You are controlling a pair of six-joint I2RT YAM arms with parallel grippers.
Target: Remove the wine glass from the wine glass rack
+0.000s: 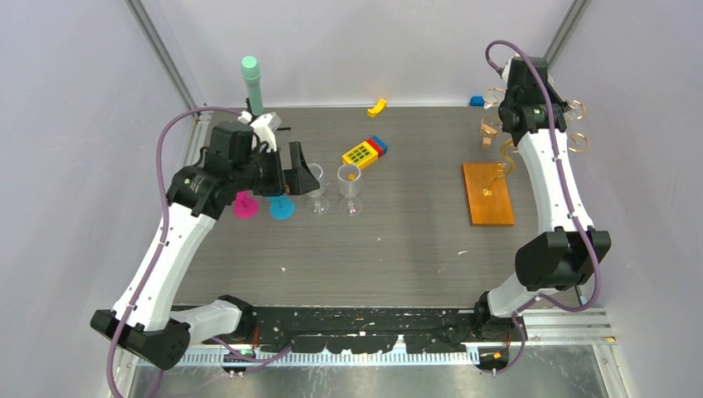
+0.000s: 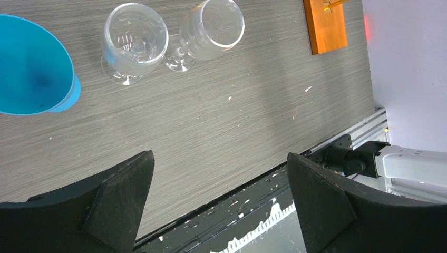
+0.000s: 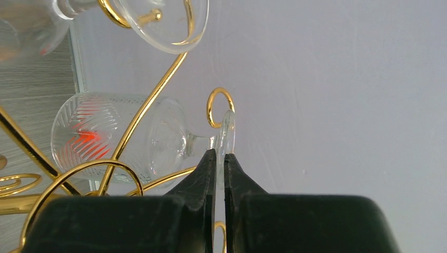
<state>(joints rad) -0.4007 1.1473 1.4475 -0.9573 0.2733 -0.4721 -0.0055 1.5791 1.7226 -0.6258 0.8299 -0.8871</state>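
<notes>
In the top view the right arm (image 1: 547, 166) covers the upper part of the wine glass rack (image 1: 489, 199), so the glasses on it cannot be made out there; only some gold curls and the flat orange-brown base show, on the right side of the surface (image 1: 398, 240). The left arm (image 1: 166, 249) hides part of a pink cup (image 1: 244, 206) and a blue cup (image 1: 282, 207); a green cylinder (image 1: 251, 83) behind it is partly covered too. In the right wrist view a second glass (image 3: 163, 23) is cut off by the top edge, and its bowl is blurred.

The wine glass (image 3: 163, 139) is clear, with a ribbed bowl, a short stem and a thin round foot; it sits among the gold wires at the top of the rack, the foot just beside a small gold ring; an orange-red patch shows through the bowl. The right jaws are almost together, clamped on the edge of this foot; the left jaws stand wide apart above the surface, near the standing glasses.

By count: one rack; two glasses visible on it; two clear glasses upright on the surface, a nearer-left one (image 1: 315, 178) and its neighbour (image 1: 350, 181); one pink cup; one blue cup; one green cylinder.
</notes>
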